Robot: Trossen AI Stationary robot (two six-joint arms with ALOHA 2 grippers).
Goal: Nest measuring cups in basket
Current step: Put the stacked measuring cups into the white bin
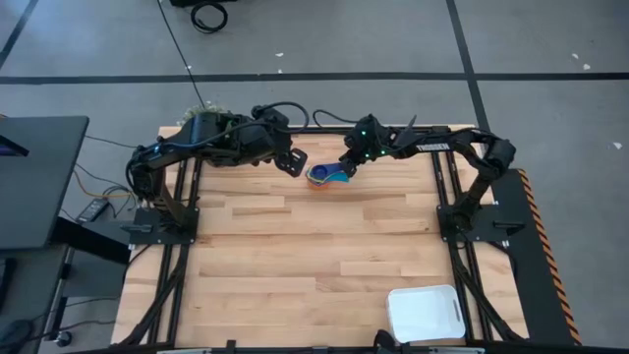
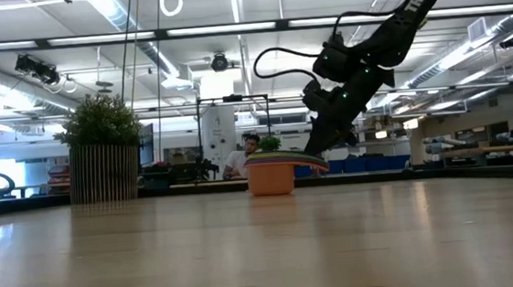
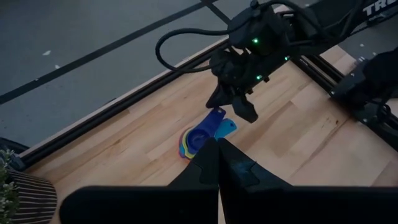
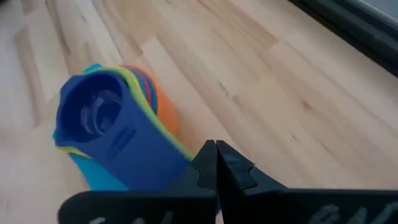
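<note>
The right gripper (image 1: 346, 169) has its two fingers pressed fully together with nothing between them, and it hangs just beside the stack of measuring cups (image 1: 324, 177), above the flat handles that stick out toward it. In the right wrist view the closed tips are over the dark blue handle (image 4: 134, 152), but it cannot be told if they touch it. The left gripper (image 1: 295, 163) is also fully closed and empty, near the stack on its other side and apart from it. The cups sit nested one inside another, with the dark blue cup (image 4: 93, 112) innermost and the orange cup (image 2: 270, 177) outermost; the cups between them show only as thin coloured rims, so they cannot be counted. The stack stands on the wooden table (image 1: 295, 256) near its far edge. The white basket (image 1: 425, 313) lies well apart at the near right corner. A potted plant (image 2: 103, 151) stands at the far left corner, mostly hidden under the left arm in the high view.
</note>
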